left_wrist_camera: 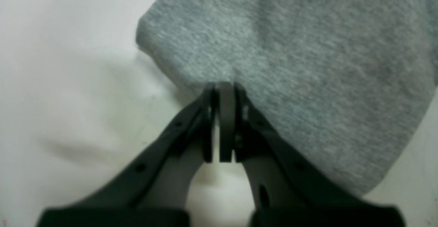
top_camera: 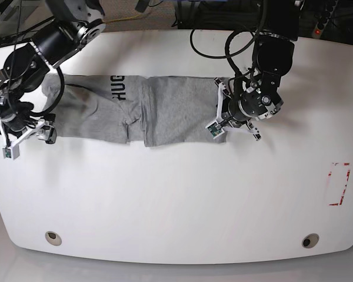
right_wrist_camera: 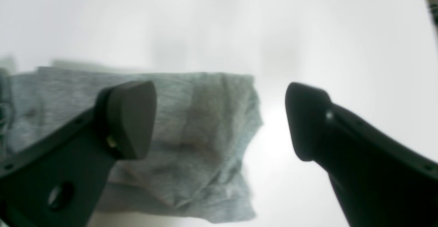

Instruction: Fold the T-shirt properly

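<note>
T-shirt [top_camera: 147, 111] is lying flat across the far half of the white table [top_camera: 176, 200], folded into a long horizontal band, dark lettering showing near its left-of-centre top edge in the base view.

Near to far as I see it:
- Front of the table has two round holes [top_camera: 53, 237] near the front edge and a red-and-white marker [top_camera: 339, 184] at the right side, well apart from the shirt.
- Left gripper [left_wrist_camera: 226, 93] is clenched. In the left wrist view the jaws are pressed together right at the edge of the grey cloth, just beside a rounded folded corner. I can't tell from that view if cloth is actually pinched between them or if the tips just touch the hem. In the base view this arm sits over the right end of the shirt.
- Right gripper [right_wrist_camera: 219, 121] is released, jaws wide apart. In the right wrist view one finger sits in front of the grey cloth, the other over bare table, and the end of the shirt lies slack beyond them with nothing between the pads. In the base view this gripper is at the left end of the shirt, at the table's left edge.
- Behind both arms, black cables [top_camera: 223, 41] run over the far edge of the table.

Shirt has a visible crease near the middle where two folded parts meet.
</note>
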You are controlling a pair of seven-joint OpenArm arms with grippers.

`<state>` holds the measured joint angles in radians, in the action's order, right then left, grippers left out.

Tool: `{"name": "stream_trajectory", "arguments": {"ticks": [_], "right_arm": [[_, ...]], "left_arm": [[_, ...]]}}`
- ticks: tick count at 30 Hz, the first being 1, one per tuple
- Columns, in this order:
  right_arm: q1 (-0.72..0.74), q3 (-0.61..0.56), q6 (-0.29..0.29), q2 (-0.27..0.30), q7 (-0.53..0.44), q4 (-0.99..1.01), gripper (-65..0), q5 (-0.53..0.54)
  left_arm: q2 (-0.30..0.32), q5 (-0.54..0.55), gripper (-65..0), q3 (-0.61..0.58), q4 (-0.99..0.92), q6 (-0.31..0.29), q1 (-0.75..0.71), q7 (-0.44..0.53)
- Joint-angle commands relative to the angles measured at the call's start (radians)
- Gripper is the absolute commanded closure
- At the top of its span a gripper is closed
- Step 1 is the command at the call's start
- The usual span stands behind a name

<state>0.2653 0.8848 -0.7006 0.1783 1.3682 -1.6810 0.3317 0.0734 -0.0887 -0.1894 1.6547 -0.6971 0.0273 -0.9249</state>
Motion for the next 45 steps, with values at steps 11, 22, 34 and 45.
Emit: {"name": "stream_trajectory", "arguments": {"ticks": [11,22,34,45], "right_arm": [[-0.002,0.113,0.002,0.229,-0.026,0.47,-56.9,0.157],[-0.08,0.107,0.002,0.143,-0.04,0.468,-56.9,0.157],[-0.077,0.064,0.002,0.025,-0.042,0.467,-56.6,0.159],[-0.065,0.026,0.002,0.014,-0.125,0.467,-5.4,0.155]], "left_arm": [[0.055,0.007,-0.7,0.0,-0.078,-0.001,0.015,0.011],[0.093,0.007,-0.7,-0.002,-0.075,-0.001,0.015,0.011],[0.145,0.007,-0.7,-0.008,-0.08,-0.001,0.015,0.011],[0.142,0.0,-0.8,-0.008,-0.083,-0.001,0.016,0.011]]}}
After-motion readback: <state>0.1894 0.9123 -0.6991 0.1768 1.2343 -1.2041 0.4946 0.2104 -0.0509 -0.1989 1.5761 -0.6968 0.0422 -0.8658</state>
